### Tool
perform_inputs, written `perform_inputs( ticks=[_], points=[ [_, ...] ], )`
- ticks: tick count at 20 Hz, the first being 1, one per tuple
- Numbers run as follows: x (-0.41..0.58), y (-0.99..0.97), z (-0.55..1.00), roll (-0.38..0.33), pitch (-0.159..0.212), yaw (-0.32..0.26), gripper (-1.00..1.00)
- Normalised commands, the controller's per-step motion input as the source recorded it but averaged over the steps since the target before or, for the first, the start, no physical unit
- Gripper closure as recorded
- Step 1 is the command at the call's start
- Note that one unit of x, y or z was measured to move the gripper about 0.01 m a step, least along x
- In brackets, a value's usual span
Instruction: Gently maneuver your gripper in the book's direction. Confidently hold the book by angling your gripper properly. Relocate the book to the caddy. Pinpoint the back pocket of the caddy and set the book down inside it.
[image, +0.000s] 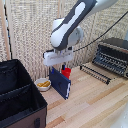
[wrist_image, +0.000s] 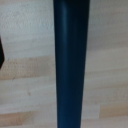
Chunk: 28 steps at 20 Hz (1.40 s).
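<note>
In the exterior view the navy book (image: 60, 83) stands upright on its edge, its lower corner at or just above the wooden table. My gripper (image: 59, 66) is right over the book's top edge and open; the fingers are mostly hidden by the white head. In the wrist view the book (wrist_image: 71, 65) is a dark blue band running down the middle of the picture, with wood grain on both sides. The black caddy (image: 31, 106) sits at the exterior view's lower left, apart from the book. Its back pocket (image: 10, 75) lies beyond the divider (image: 14, 90).
A red cup (image: 67, 73) stands just behind the book. A white bowl (image: 43, 84) with yellow contents sits between book and caddy. A toaster oven (image: 113, 56) and a wire rack (image: 95, 74) are at the exterior view's right. A black cable hangs from the arm.
</note>
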Motion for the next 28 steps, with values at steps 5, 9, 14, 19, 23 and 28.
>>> perform_inputs(
  ticks=[5, 9, 14, 19, 23, 28],
  points=[
    [0.127, -0.02, -0.25, 0.000, -0.001, 0.061, -1.00],
    [0.025, 0.00, -0.07, 0.000, 0.000, 0.005, 1.00],
    [0.013, 0.02, 0.00, -0.008, 0.000, 0.001, 1.00],
    [0.062, 0.02, -0.01, -0.026, 0.002, 0.000, 1.00],
    [0.045, 0.03, 0.00, -0.033, 0.000, 0.000, 1.00],
    [0.013, 0.08, 0.02, -0.039, 0.000, -0.036, 1.00]
  ],
)
